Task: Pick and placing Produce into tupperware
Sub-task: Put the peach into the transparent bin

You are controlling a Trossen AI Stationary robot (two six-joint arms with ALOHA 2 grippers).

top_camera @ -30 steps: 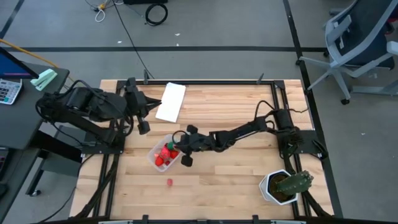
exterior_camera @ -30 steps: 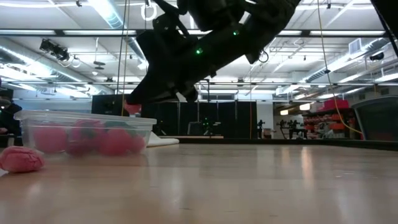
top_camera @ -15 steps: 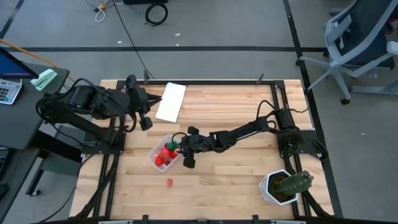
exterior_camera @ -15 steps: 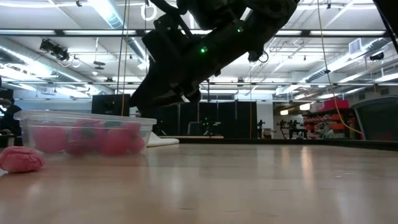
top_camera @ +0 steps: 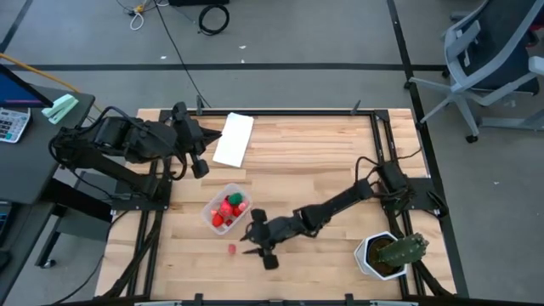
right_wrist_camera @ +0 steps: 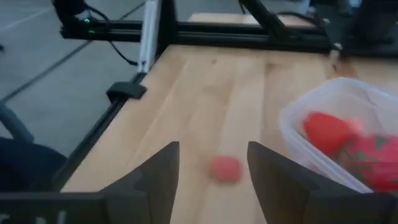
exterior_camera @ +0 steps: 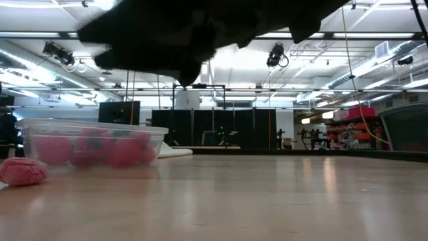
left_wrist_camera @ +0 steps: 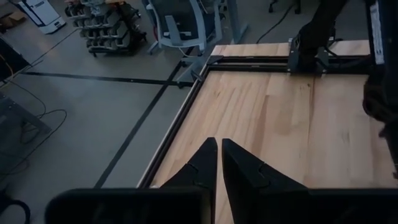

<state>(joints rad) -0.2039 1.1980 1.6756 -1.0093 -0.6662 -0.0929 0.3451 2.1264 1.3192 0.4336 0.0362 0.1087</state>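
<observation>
The clear tupperware point(top_camera: 225, 211) stands left of the table's middle, with several red pieces of produce and one green piece inside; it also shows in the low view point(exterior_camera: 87, 140) and the right wrist view point(right_wrist_camera: 348, 134). One loose pink piece point(top_camera: 231, 249) lies on the wood just near of it. My right gripper point(top_camera: 250, 244) hovers open right of this piece, which shows ahead between its fingers point(right_wrist_camera: 225, 169), apart from them. My left gripper point(top_camera: 198, 166) hangs shut at the far left with nothing in it point(left_wrist_camera: 218, 155).
A flat white panel point(top_camera: 234, 138) lies at the far side near my left gripper. A green cactus in a white pot point(top_camera: 387, 255) stands at the near right corner. Black rails frame the wooden table point(top_camera: 323, 153).
My right gripper has let go of a pink piece over the tupperware. It has then swung away toward the table's near edge and risen a little beside the loose pink piece. The tupperware has stayed where it was.
</observation>
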